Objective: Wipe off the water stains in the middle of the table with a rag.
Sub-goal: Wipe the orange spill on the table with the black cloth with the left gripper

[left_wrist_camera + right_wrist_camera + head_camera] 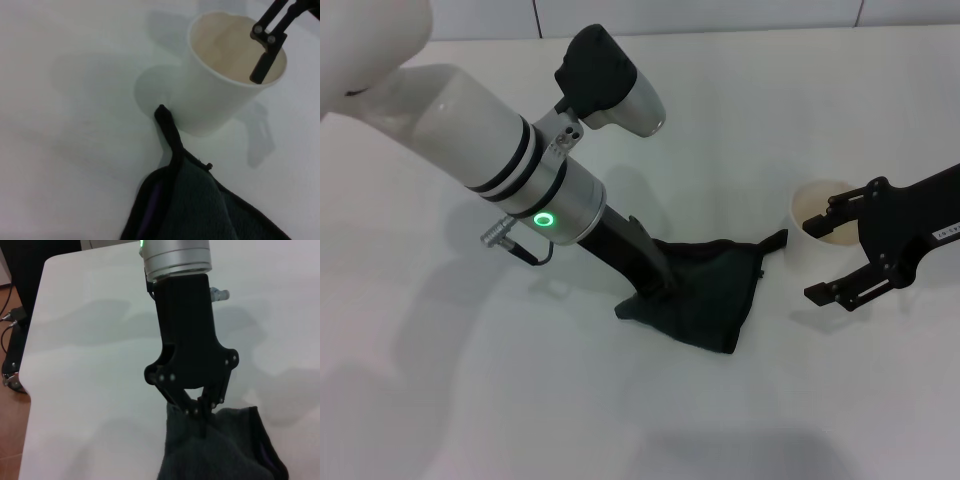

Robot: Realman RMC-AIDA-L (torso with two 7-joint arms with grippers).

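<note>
The dark green-black rag point(712, 298) lies bunched on the white table point(520, 400). My left gripper point(652, 293) is shut on the rag's near-left part and presses it down; the right wrist view shows its fingers point(192, 407) closed on the cloth point(220, 450). The rag's pointed tail point(167, 125) touches the foot of a white paper cup point(210, 100). My right gripper point(812, 262) is open at the cup point(803, 243), with one finger point(262, 65) over the cup's mouth and the other outside it. The water stains are not in view.
The cup stands right of the rag, close to it. In the right wrist view the table's edge point(30, 390) shows, with brown floor and cables beyond it. A tiled wall runs along the table's far side point(720, 15).
</note>
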